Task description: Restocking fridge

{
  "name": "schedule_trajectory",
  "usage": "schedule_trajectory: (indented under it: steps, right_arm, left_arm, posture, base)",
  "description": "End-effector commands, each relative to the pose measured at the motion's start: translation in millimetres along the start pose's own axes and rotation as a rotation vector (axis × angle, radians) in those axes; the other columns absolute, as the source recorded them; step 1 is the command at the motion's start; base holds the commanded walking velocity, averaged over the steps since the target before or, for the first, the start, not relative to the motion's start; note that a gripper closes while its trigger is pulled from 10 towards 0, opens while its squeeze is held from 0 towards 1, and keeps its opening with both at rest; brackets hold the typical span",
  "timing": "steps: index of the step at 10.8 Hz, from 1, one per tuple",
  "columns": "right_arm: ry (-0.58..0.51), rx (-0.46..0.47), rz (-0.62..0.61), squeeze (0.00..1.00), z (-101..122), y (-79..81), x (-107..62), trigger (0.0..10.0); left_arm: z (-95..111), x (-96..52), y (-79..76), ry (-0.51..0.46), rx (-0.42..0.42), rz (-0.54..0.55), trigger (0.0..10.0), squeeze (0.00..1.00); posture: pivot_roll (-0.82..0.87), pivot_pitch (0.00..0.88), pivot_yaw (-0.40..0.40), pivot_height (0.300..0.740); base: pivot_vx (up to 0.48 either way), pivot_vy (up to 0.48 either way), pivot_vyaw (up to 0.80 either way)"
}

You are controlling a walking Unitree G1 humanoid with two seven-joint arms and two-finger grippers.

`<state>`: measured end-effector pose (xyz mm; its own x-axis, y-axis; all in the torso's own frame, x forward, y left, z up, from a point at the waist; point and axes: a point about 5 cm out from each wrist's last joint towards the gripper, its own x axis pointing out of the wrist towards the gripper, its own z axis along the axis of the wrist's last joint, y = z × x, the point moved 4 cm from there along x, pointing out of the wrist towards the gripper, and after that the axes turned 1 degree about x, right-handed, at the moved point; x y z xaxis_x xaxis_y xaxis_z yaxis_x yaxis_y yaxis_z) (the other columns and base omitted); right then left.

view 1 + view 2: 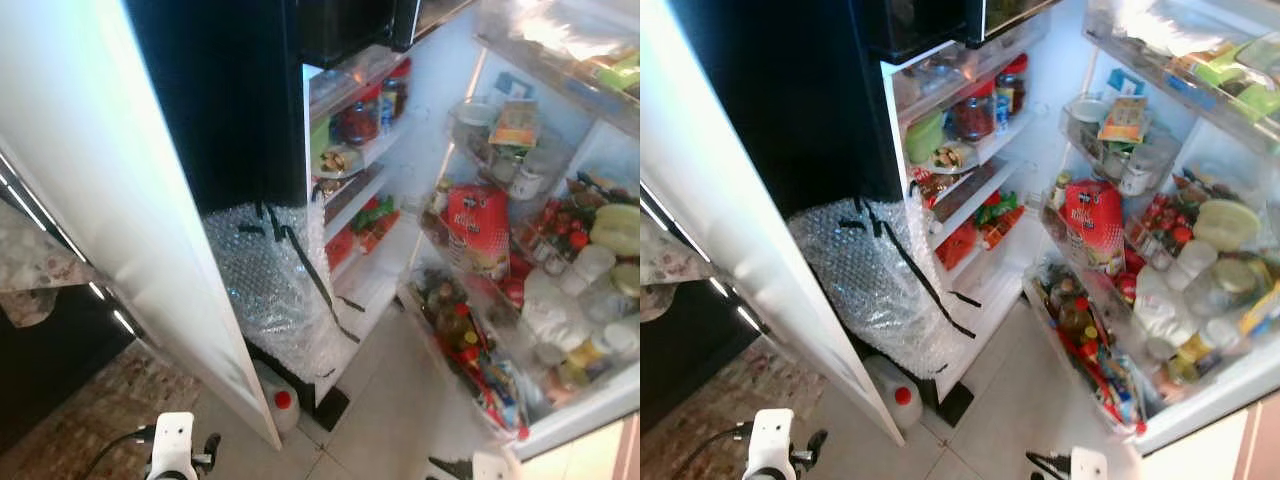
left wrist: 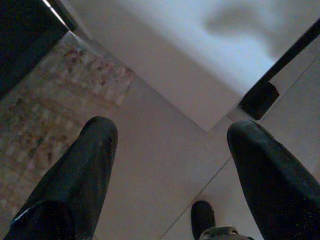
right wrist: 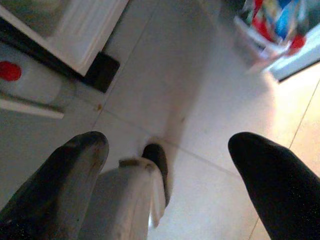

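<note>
Open fridge [image 1: 395,235], ahead of and above both grippers, its tall axis upright. Interior shelves hold a green bowl [image 1: 925,135], jars [image 1: 1012,85] and red packets [image 1: 985,225]; a bubble-wrap sheet [image 1: 270,275] crossed by black tape drapes over the lower front, on the side away from the door.

Fridge door [image 1: 1185,400], swung out beside the fridge, its racks crowded with bottles, tubs, a red bag [image 1: 1092,222] and a pale melon-like item [image 1: 1225,222].

White jug with a red cap [image 1: 277,402] on the floor at the fridge's foot.

Left gripper [image 2: 170,165] and right gripper [image 3: 167,175] hang low over the tiles, fingers spread wide, holding nothing. Neither carries stock; the right arm appears nearer the door racks.
</note>
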<state>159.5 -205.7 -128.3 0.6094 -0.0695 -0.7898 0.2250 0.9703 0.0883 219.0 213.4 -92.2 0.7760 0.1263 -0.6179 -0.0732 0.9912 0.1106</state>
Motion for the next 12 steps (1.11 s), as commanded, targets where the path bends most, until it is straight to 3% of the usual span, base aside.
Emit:
schedule_trajectory:
  steps: [1, 5, 6, 7, 9, 11, 12]
  right_arm:
    - [-0.004, -0.009, -0.040, 0.00, -3.3, -4.3, -1.8, 10.0]
    - [-0.134, 0.010, -0.213, 0.00, 9.1, -17.9, -6.8, 10.0]
    - [-0.403, -0.040, -0.332, 0.00, 66.1, -37.9, -14.4, 10.0]
    - [-0.517, -0.072, -0.436, 0.00, 87.9, -49.8, -26.0, 10.0]
    - [-0.524, -0.050, -0.530, 0.00, 83.0, -52.8, -33.7, 10.0]
    - [-0.386, 0.055, -0.612, 0.00, 51.3, -69.4, -37.1, 10.0]
    - [-0.328, 0.077, -0.704, 0.00, 38.0, -85.7, -43.9, 10.0]
  left_arm:
    - [-9.2, -2.7, 3.2, 0.036, 0.009, 0.011, 10.0, 0.00]
    - [-10.5, -2.7, 7.7, 0.048, 0.025, 0.019, 10.0, 0.00]
    - [-9.7, -2.3, 6.4, 0.045, 0.021, 0.019, 10.0, 0.00]
    - [-9.9, -2.3, 4.8, 0.046, 0.019, 0.018, 10.0, 0.00]
    - [-12.2, -3.2, 3.3, 0.052, 0.018, 0.018, 10.0, 0.00]
    - [-14.1, -4.2, 6.3, 0.056, 0.015, 0.027, 10.0, 0.00]
    - [-14.4, -4.3, 7.1, 0.057, 0.015, 0.030, 10.0, 0.00]
  posture:
    - [-0.05, 0.011, 0.045, 0.740]
    - [-0.06, 0.001, 0.048, 0.740]
    - [-0.07, 0.003, 0.044, 0.740]
    - [-0.07, 0.003, 0.043, 0.740]
    - [-0.07, 0.007, 0.039, 0.740]
    - [-0.06, 0.007, 0.036, 0.740]
    - [-0.06, 0.007, 0.036, 0.740]
  base:
    - [0.000, 0.000, 0.00]
    - [0.000, 0.000, 0.00]
    - [0.000, 0.000, 0.00]
    - [0.000, 0.000, 0.00]
    - [0.000, 0.000, 0.00]
    - [0.000, 0.000, 0.00]
    - [0.000, 0.000, 0.00]
